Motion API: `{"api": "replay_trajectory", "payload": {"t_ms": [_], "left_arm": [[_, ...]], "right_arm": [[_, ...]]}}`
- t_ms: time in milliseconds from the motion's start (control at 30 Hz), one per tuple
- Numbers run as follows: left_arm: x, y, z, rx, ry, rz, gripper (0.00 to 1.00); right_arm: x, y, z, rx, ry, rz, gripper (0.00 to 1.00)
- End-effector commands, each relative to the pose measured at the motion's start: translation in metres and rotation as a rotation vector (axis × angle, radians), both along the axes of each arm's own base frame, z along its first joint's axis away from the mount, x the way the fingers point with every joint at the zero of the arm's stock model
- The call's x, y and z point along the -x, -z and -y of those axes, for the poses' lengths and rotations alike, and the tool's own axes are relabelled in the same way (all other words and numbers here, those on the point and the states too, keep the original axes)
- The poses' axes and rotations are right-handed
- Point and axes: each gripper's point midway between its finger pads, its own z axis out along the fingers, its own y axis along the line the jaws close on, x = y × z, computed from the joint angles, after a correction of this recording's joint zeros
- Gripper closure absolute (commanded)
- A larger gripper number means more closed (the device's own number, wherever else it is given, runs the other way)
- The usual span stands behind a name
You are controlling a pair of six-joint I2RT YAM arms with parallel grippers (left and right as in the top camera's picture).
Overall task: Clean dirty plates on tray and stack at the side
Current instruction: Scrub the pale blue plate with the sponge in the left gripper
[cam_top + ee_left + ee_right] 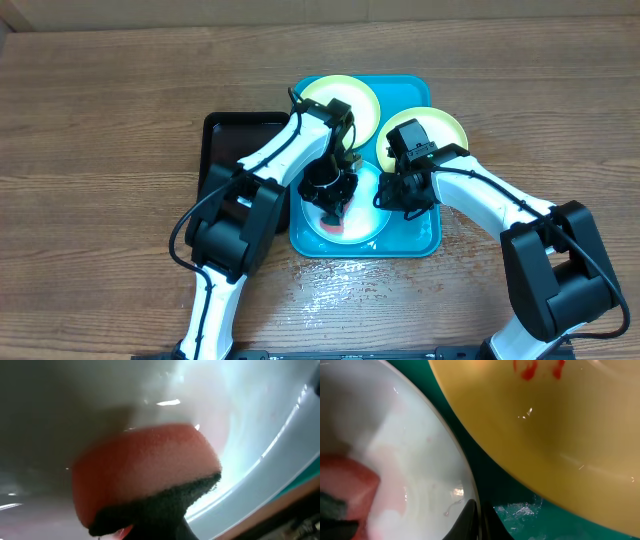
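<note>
The turquoise tray (pixel 412 238) holds three dirty plates. A yellow-green one (pixel 358 97) lies at the back left. Another yellow-green plate (pixel 447 128) at the back right shows red sauce streaks (pixel 529 370) in the right wrist view. The pale teal-rimmed plate (pixel 368 225) lies at the front. My left gripper (pixel 331 203) is shut on an orange sponge (pixel 145 465) with a dark scrub side, pressed onto this plate's pale centre (pixel 75 410). My right gripper (pixel 479 521) is shut on the same plate's right rim (pixel 462 467).
A black tray (pixel 225 135) lies just left of the turquoise one, partly under my left arm. A wet patch (pixel 340 285) glistens on the wooden table in front of the tray. Water drops sit on the tray floor (pixel 520 510).
</note>
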Motion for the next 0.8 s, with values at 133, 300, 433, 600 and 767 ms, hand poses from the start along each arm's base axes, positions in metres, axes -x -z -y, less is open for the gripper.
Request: {"api": "replay_trajectory", "payload": {"t_ms": [133, 300, 433, 600, 767], "left_arm": [[-0.012, 0.023, -0.039, -0.263, -0.023, 0.083, 0.96], [-0.047, 0.026, -0.087, -0.575, -0.141, 0.297, 0.96], [-0.069, 0.010, -0.126, -0.812, -0.235, 0.462, 0.96], [-0.072, 0.008, -0.131, -0.839, -0.244, 0.482, 0.96], [-0.056, 0.028, -0.084, -0.548, -0.155, 0.318, 0.96]], "right_arm": [[0.003, 0.004, 0.005, 0.031, -0.009, -0.005, 0.96], [0.003, 0.004, 0.005, 0.031, -0.009, -0.005, 0.96], [0.004, 0.005, 0.005, 0.032, -0.009, -0.008, 0.96], [0.004, 0.005, 0.005, 0.032, -0.010, -0.008, 0.96], [0.004, 0.005, 0.005, 0.032, -0.010, -0.008, 0.96]]}}
